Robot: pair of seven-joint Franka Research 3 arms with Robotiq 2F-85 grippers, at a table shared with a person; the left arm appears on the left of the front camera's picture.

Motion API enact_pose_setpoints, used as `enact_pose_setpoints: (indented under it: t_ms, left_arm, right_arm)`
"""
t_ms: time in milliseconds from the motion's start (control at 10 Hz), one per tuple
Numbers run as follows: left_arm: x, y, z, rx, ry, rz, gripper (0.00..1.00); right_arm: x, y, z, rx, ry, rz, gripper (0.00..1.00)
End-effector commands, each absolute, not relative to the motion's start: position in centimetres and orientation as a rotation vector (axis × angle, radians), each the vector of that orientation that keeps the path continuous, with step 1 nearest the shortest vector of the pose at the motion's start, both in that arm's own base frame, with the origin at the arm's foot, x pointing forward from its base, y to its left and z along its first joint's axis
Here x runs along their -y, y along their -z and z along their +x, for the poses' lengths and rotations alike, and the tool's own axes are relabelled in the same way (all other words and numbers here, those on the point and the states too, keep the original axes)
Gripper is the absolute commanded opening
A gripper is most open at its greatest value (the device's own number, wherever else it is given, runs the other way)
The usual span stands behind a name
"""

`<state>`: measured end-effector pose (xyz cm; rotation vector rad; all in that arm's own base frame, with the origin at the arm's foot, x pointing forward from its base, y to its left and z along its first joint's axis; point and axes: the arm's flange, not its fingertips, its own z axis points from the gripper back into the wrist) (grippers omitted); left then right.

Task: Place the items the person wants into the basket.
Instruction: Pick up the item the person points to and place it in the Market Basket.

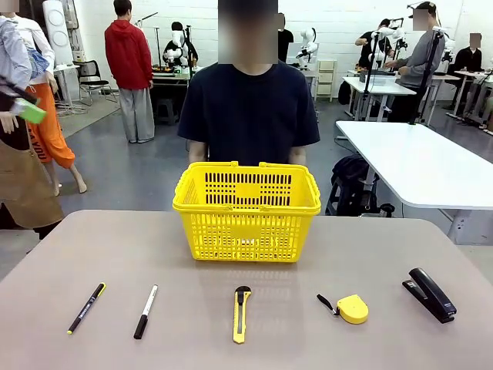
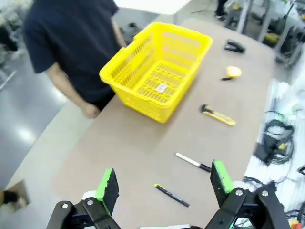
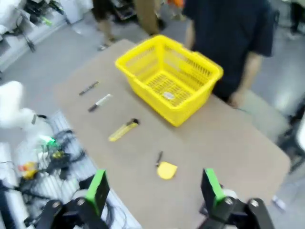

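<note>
Left wrist view: label (image 2: 162,88) inside basket (image 2: 135,98)

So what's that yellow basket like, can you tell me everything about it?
The basket is bright yellow plastic, like a shop's: latticed walls, solid rim, handles folded down along it. It stands upright on the table, at the far middle, just before the person. A small pale label lies on its floor.

Open-plan lab or workshop hall. Grey sealed floor (image 1: 131,173), long white work table (image 1: 416,158) at 3 o'clock, more benches (image 1: 379,88) with people standing (image 1: 420,58) at 1 o'clock, black office chair (image 1: 92,75) at 10 o'clock. Loose cable bundles (image 2: 279,138) lie on the floor beside the near table.
</note>
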<state>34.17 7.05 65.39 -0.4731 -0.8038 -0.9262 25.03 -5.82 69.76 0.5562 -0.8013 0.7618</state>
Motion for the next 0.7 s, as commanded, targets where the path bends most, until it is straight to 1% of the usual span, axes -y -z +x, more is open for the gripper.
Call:
enact_pose_setpoints:
  t_ms: [0, 100, 200, 400, 600]
  left_arm:
    - [-13.6, -65.1, 34.0, 0.724, 0.821, -0.620, 1.00]
    - [-16.9, -64.4, 33.6, 0.735, 0.781, -0.655, 1.00]
    - [-20.0, -64.0, 32.4, 0.752, 0.743, -0.653, 1.00]
    - [-23.8, -64.2, 29.7, 0.785, 0.663, -0.623, 1.00]
    - [-25.6, -64.1, 27.5, 0.780, 0.579, -0.600, 1.00]
  right_arm:
    - [12.7, -67.4, 23.8, 0.750, -0.725, 0.811, 1.00]
    - [16.2, -65.6, 22.9, 0.798, -0.693, 0.874, 1.00]
    - [19.5, -63.6, 21.8, 0.838, -0.653, 0.904, 1.00]
    - [23.1, -61.4, 19.9, 0.882, -0.509, 0.884, 1.00]
    - [24.6, -61.5, 17.9, 0.894, -0.433, 0.835, 1.00]
